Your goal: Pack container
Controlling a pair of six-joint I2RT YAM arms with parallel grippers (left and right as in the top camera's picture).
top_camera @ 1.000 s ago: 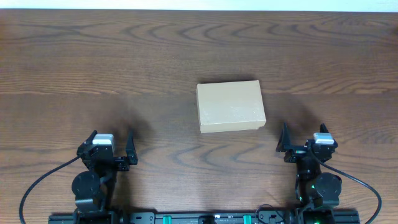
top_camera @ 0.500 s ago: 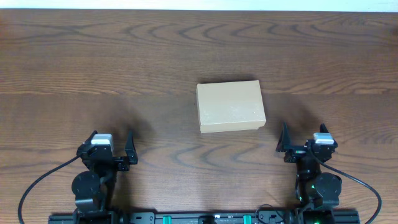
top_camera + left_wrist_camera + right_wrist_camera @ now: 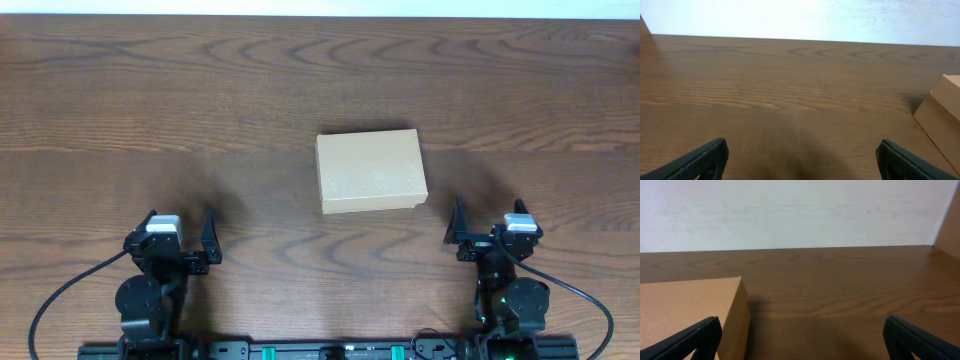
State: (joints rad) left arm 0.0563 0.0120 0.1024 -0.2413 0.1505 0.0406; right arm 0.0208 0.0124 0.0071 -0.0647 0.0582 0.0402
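Note:
The container point(image 3: 370, 170) is a tan cardboard box with its lid shut, lying flat at the middle of the wooden table. Its corner shows at the right edge of the left wrist view point(image 3: 943, 114) and its top and side at the lower left of the right wrist view point(image 3: 695, 310). My left gripper point(image 3: 180, 240) is open and empty near the front edge, well left of the box. My right gripper point(image 3: 490, 232) is open and empty near the front edge, just right of and nearer than the box. No pens or tape roll are in view.
The wooden table point(image 3: 200, 100) stretches wide around the box. A pale wall point(image 3: 790, 210) runs behind its far edge. The arm bases and a black rail point(image 3: 320, 350) sit along the front edge.

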